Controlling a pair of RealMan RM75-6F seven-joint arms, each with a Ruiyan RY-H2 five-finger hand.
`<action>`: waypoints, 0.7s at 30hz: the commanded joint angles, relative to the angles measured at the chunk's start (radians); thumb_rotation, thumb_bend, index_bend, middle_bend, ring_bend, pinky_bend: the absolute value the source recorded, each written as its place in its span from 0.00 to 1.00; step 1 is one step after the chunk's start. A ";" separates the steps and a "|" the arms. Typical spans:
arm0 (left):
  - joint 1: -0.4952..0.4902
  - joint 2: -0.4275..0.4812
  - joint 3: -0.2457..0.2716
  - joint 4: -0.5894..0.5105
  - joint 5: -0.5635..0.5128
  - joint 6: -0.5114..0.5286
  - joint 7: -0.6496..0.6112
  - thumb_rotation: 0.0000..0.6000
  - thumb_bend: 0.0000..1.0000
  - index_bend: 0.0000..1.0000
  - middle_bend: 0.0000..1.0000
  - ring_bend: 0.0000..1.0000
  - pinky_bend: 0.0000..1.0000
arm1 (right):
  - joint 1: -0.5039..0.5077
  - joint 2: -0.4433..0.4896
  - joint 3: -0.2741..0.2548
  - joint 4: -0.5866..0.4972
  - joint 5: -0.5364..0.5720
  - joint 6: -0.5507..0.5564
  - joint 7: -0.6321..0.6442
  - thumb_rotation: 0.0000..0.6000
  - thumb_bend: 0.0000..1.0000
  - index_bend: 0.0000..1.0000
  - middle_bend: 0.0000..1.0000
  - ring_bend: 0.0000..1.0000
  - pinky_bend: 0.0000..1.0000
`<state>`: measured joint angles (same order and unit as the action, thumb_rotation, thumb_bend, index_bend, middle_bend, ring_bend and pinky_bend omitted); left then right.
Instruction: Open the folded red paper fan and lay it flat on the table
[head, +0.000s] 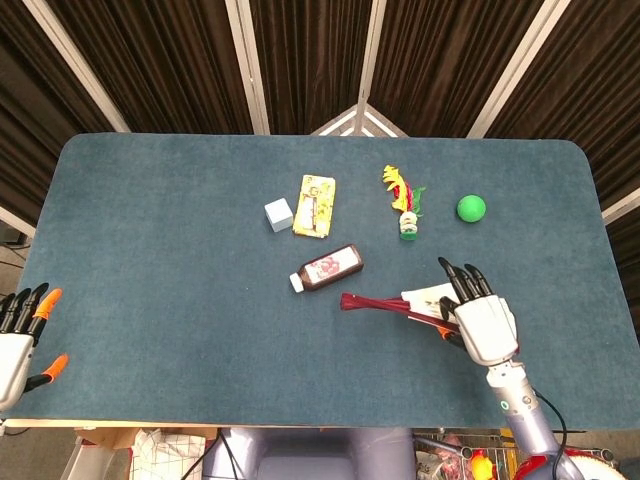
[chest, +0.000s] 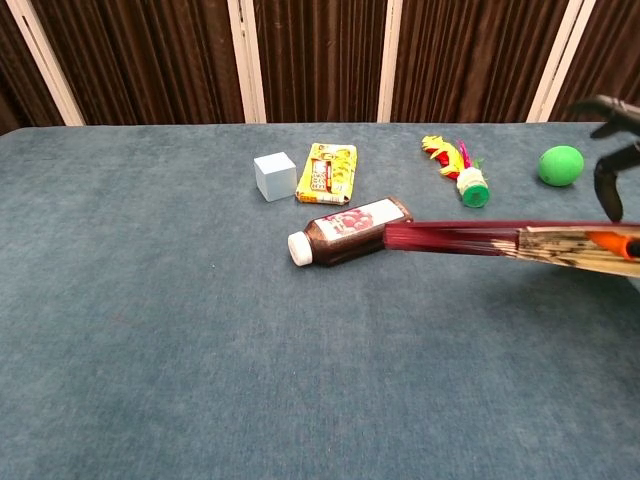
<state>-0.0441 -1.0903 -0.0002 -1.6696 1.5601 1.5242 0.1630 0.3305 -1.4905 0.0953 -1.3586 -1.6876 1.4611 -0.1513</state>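
The red paper fan (head: 400, 305) is off the desk (head: 150, 250), held at its paper end by the right robot hand (head: 478, 322) near the desk's lower right; its red ribs project toward nine o'clock, the tip just short of the brown bottle (head: 328, 267). In the chest view the fan reads nearly edge-on and almost folded, with only a narrow strip of cream paper showing by the thumb. The exact hold is partly hidden, but the thumb is closed against the fan while the dark fingers stand extended. The left robot hand (head: 18, 335) hangs at the desk's lower left edge, fingers apart, holding nothing. At about twelve o'clock of the fan lie a feathered shuttlecock (head: 402, 201) and a green ball (head: 471, 208); a yellow packet (head: 315, 205) and a small cube (head: 279, 214) lie beyond the bottle. Risks, in my judgement: a one-sided hold may let the fan swing or slip, and sweeping the ribs could knock the bottle.
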 joint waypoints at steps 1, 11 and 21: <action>0.001 0.001 -0.001 0.001 -0.001 0.002 -0.004 1.00 0.33 0.03 0.00 0.00 0.00 | 0.040 0.059 0.025 -0.074 -0.006 -0.038 0.000 1.00 0.34 0.70 0.10 0.20 0.17; 0.000 0.006 0.000 0.002 0.001 0.000 -0.018 1.00 0.33 0.03 0.00 0.00 0.00 | 0.111 0.147 0.068 -0.139 0.002 -0.133 -0.143 1.00 0.34 0.71 0.12 0.21 0.19; -0.008 0.002 -0.003 0.015 0.002 -0.007 -0.027 1.00 0.33 0.04 0.00 0.00 0.00 | 0.189 0.191 0.111 -0.219 -0.001 -0.199 -0.189 1.00 0.35 0.75 0.15 0.23 0.21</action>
<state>-0.0511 -1.0877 -0.0034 -1.6550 1.5625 1.5179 0.1356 0.5022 -1.3108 0.1914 -1.5558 -1.6867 1.2728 -0.3370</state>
